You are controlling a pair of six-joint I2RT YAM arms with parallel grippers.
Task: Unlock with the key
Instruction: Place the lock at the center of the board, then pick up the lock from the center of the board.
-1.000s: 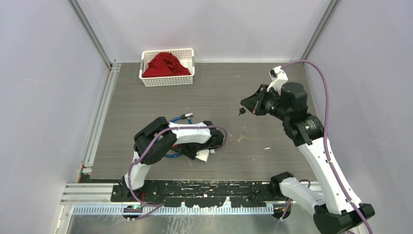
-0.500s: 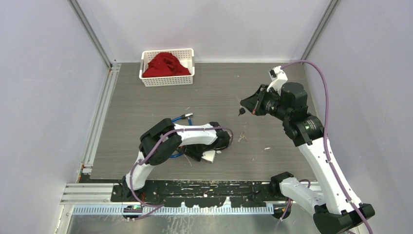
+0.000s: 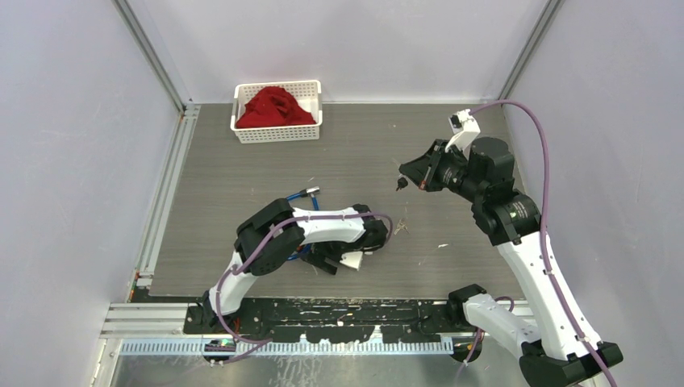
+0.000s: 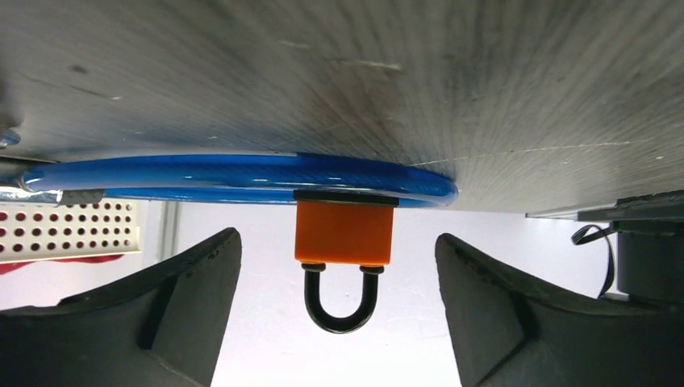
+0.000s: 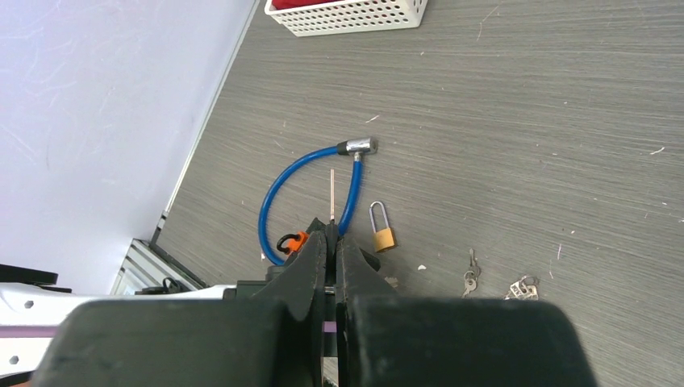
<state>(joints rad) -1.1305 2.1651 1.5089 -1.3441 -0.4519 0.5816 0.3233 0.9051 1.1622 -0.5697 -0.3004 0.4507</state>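
An orange padlock (image 4: 344,234) with a black shackle (image 4: 341,302) lies against a blue cable lock (image 4: 242,173) on the table. My left gripper (image 4: 337,266) is low over the table and open, with the orange padlock between its fingers (image 4: 185,298) and untouched. In the top view the left arm covers that padlock. My right gripper (image 3: 401,173) hangs above the table's right half, shut on a key (image 3: 400,184). The key's blade (image 5: 331,193) sticks out past the right gripper (image 5: 331,234). A brass padlock (image 5: 383,234) lies beside the cable (image 5: 306,189).
A white basket (image 3: 242,129) with red cloth (image 3: 274,107) stands at the back left. Loose keys (image 5: 469,278) and a key ring (image 5: 524,286) lie right of the brass padlock. Side walls close in the table.
My left gripper's jaws have opened wide, and the left arm has slid a little to the right. The right arm holds almost still with the key.
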